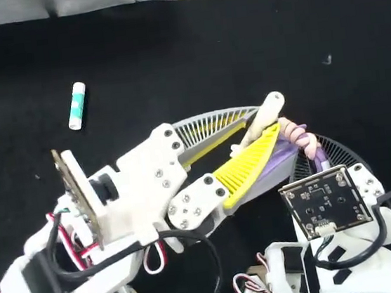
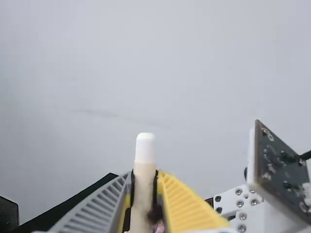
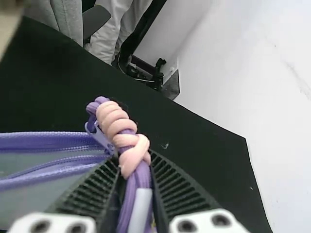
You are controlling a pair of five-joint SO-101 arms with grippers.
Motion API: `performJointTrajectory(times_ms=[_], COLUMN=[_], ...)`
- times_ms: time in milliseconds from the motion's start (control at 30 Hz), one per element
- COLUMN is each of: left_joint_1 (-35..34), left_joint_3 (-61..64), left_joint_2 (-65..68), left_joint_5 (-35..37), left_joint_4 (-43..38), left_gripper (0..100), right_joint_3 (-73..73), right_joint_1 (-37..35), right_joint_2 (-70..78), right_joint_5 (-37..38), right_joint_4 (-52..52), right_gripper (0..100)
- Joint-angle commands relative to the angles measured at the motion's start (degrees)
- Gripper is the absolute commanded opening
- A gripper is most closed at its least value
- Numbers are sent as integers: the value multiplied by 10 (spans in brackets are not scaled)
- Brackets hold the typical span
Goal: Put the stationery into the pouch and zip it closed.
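Left gripper (image 2: 145, 178) pinching one cream pen (image 2: 145, 150), right gripper (image 3: 134, 170) clamping one purple pouch (image 3: 43, 145), one green-white tube (image 1: 77, 105)

Your left gripper (image 1: 263, 120) is tilted upward, its yellow and grey fingers (image 1: 250, 160) closed on a pen (image 1: 270, 104) that projects beyond the fingertips. Just beside it, your right gripper (image 3: 135, 171) has its black fingers (image 3: 92, 189) clamped on a purple zipper pull (image 3: 121, 131).

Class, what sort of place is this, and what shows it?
Probably a robotics lab bench: a black-covered table, a bare camera board with exposed wiring, and a plain white wall.
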Motion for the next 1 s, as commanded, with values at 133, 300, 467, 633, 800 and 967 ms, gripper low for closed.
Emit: performJointTrajectory(times_ms=[133, 300, 467, 633, 800, 967], left_joint_1=[2, 7, 1, 1, 1, 2], left_joint_3=[97, 171, 218, 243, 264, 260], left_joint_2=[-31, -31, -30, -35, -35, -35], left_joint_5=[-57, -85, -90, -85, -84, -84], left_joint_4=[-91, -162, -207, -207, -207, -207], left_gripper=[28, 28, 30, 95, 134, 134], right_joint_3=[2, 2, 3, 3, 3, 3], right_joint_1=[-8, -7, -8, -9, -9, -9], right_joint_2=[14, 14, 14, 14, 14, 14], right_joint_5=[7, 7, 7, 7, 9, 26], right_joint_4=[-8, -8, -8, -8, -2, 4], right_gripper=[11, 11, 11, 11, 11, 11])
